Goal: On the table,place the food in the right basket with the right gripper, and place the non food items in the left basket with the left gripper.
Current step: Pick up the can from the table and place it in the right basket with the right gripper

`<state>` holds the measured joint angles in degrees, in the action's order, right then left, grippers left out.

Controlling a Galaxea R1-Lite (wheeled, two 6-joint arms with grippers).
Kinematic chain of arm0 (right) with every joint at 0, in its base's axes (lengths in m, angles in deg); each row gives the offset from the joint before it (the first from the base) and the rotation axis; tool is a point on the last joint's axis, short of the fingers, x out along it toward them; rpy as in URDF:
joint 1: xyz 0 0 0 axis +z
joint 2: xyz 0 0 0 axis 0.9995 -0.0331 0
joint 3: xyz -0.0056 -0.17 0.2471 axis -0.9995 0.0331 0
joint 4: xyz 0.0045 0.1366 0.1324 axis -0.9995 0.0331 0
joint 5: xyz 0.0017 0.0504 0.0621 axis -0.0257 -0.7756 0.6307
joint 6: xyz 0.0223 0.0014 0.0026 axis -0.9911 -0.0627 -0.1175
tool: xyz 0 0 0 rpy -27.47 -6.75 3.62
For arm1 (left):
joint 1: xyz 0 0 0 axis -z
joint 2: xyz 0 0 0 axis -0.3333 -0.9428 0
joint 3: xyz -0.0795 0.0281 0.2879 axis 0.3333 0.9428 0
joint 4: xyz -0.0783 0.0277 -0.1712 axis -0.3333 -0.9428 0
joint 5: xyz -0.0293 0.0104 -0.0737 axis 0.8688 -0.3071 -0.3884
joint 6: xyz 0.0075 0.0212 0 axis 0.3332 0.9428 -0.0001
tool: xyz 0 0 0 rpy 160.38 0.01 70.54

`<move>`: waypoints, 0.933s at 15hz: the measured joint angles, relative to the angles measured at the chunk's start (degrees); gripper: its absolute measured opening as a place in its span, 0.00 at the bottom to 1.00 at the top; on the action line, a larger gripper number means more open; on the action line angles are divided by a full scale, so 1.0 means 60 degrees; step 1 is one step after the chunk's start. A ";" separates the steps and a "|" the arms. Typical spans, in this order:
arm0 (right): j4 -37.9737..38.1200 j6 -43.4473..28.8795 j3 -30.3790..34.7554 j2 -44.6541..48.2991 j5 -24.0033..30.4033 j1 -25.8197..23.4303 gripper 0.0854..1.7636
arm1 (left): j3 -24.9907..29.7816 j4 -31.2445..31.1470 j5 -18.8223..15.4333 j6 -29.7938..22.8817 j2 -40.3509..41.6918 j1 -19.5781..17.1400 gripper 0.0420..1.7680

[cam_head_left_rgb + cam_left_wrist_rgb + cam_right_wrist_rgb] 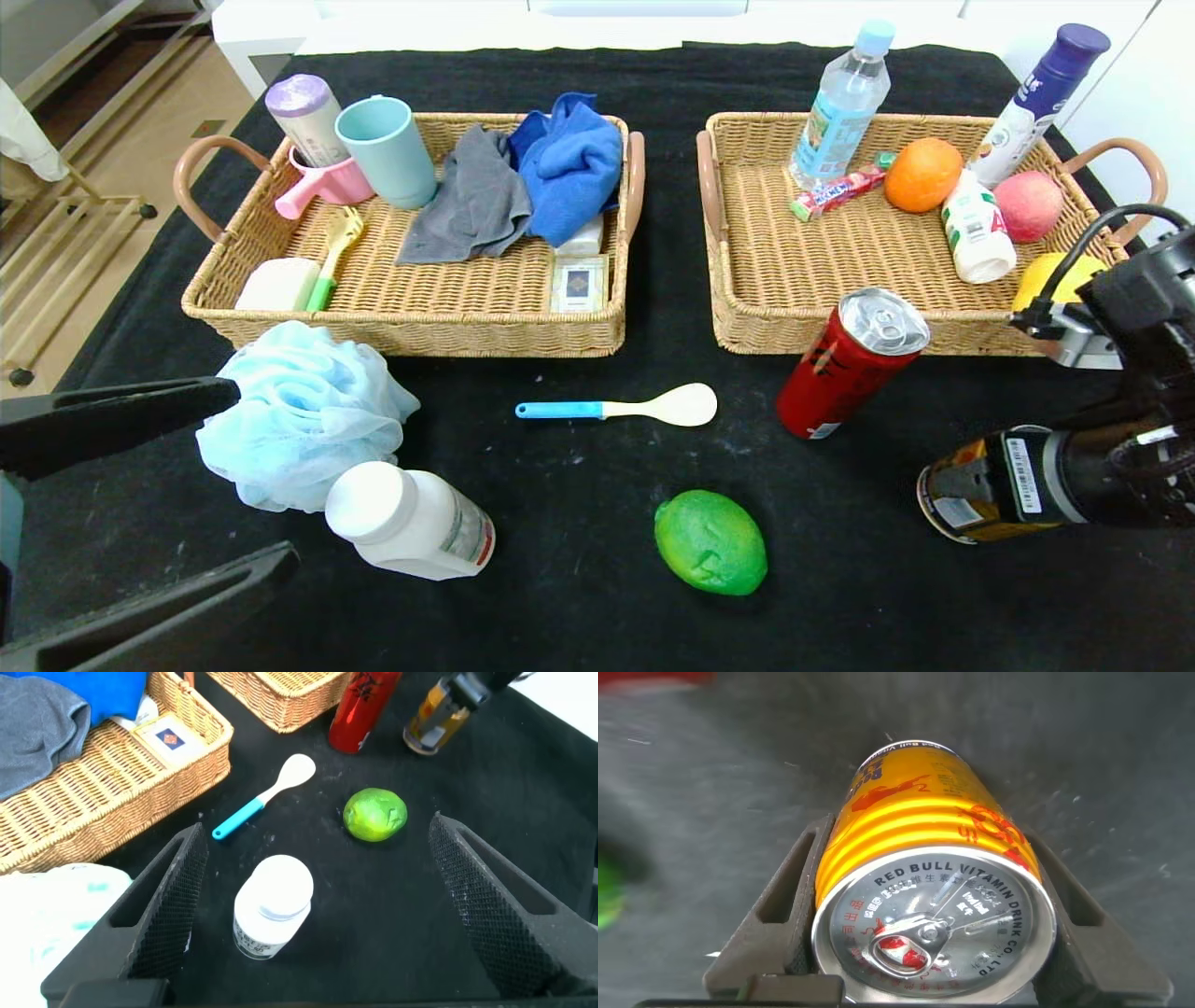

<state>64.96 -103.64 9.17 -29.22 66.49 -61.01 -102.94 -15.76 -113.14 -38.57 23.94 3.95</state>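
Now | right tool (924, 952) clenched on one yellow can (920, 873) | left tool (308, 905) released | two baskets (411, 317), apparently ten foods.

yellow can (924, 849) | lid text: "RED BULL VITAMIN DRINK CO.,LTD"

Head view: high, looking down over the whole table (579, 579).
Left wrist: nearer, sharing the lime (710, 542) (375, 815).
Right wrist: close on the can (924, 877).
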 joint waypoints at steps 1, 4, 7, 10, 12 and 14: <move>0.0028 0.0033 -0.0106 0.0171 -0.0008 0.0037 0.67 | 0.0000 0.0004 0.0000 0.0004 0.0000 0.0000 0.97; 0.0175 0.0221 -0.0760 0.0634 -0.0018 0.0079 0.67 | 0.0000 -0.0012 0.0000 0.0051 0.0047 0.0000 0.97; 0.0234 0.0605 -0.1778 0.0707 -0.0026 -0.0059 0.67 | -0.0006 -0.0004 0.0000 0.0079 0.0087 -0.0004 0.97; 0.0201 0.0969 -0.2932 0.0360 -0.0041 -0.0321 0.67 | -0.0014 0.0000 0.0000 0.0083 0.0142 -0.0008 0.97; 0.0165 0.1020 -0.3740 -0.0041 -0.0037 -0.0467 0.67 | -0.0014 0.0010 0.0000 0.0079 0.0163 -0.0008 0.97; 0.0138 0.1075 -0.4470 -0.0467 -0.0041 -0.0542 0.67 | -0.0014 0.0010 -0.0004 0.0083 0.0185 -0.0004 0.97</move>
<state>65.79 -97.19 -17.65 -32.02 66.25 -64.27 -103.03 -15.70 -113.17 -38.07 25.05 3.93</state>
